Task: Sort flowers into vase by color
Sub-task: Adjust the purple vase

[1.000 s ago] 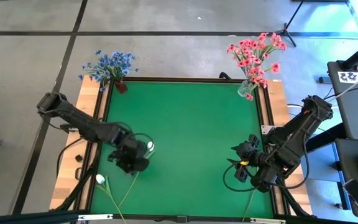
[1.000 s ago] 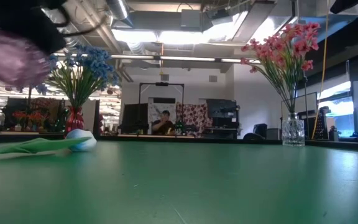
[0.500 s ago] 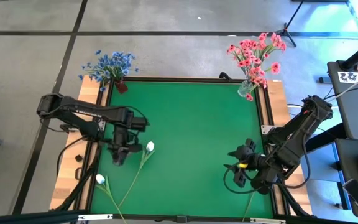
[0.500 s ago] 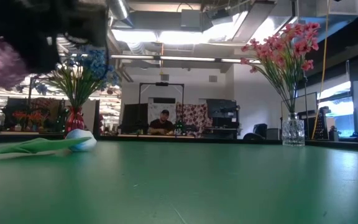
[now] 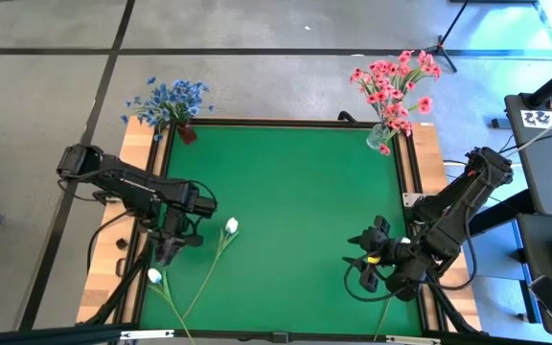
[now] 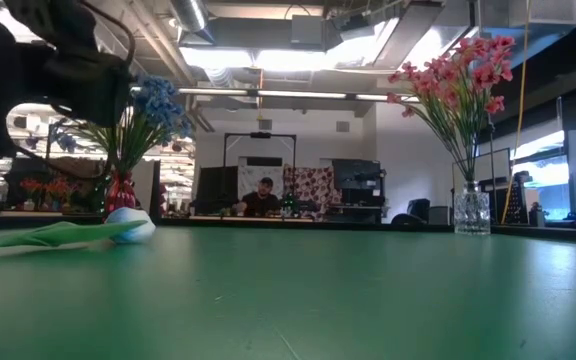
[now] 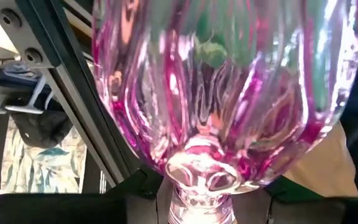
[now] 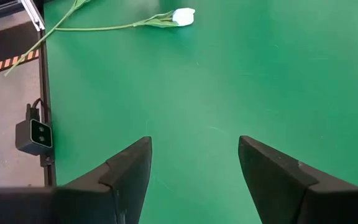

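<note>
Green felt table: carrying three loose white-bud flowers on long thin green stems, one bud lying near the left gripper, another lying at the near-left edge, the third partly hidden under the right arm.

Left gripper: hovering over the table's left edge, clamping the neck of a pink ribbed clear glass vase, which is filling its wrist view.

Right gripper: hanging over the near-right part of the table, fingers standing apart, gripping nothing.

Blue-bloom bunch in a small red vase: standing at the far-left corner.

Pink-bloom bunch in a clear glass vase: standing at the far-right corner.
</note>
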{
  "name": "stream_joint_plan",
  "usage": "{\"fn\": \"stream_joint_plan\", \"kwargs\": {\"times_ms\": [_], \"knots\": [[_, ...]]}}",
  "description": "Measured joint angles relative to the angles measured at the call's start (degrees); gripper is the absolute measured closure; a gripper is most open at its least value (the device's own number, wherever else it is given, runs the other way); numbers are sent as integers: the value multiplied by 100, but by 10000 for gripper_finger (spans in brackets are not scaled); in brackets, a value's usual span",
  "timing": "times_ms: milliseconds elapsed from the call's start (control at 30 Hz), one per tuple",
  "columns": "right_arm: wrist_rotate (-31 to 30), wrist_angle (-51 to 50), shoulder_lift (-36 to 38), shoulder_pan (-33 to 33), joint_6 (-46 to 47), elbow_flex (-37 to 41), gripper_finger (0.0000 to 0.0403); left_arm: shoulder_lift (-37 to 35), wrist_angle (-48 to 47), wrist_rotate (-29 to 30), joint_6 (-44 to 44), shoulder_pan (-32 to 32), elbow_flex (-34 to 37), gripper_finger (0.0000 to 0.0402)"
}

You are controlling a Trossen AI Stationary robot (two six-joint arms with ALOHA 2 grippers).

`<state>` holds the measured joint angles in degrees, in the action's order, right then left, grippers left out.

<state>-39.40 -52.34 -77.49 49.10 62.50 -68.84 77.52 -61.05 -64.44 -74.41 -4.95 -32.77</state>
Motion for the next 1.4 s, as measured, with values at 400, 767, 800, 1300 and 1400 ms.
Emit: {"fn": "stream_joint_plan", "kwargs": {"times_ms": [400, 767, 800, 1300, 1400], "knots": [[-728, 74, 0, -33, -971, 2, 162, 0, 859, 924, -370, -216, -1132, 282], [116, 2573, -392, -1459, -6681, 4, 138, 71, 4775, 3318, -1991, -278, -1791, 282], [448, 2842, -472, -1599, -6973, 4, 128, 118, 5064, 3479, -2083, -280, -1791, 282], [1297, 4405, -1852, -2247, -10280, 7, 43, 1226, 7807, 4216, -3053, -884, -1791, 282], [932, 4774, -2039, -2240, -10627, 7, 57, 1242, 7826, 4303, -3080, -890, -1788, 282]]}}
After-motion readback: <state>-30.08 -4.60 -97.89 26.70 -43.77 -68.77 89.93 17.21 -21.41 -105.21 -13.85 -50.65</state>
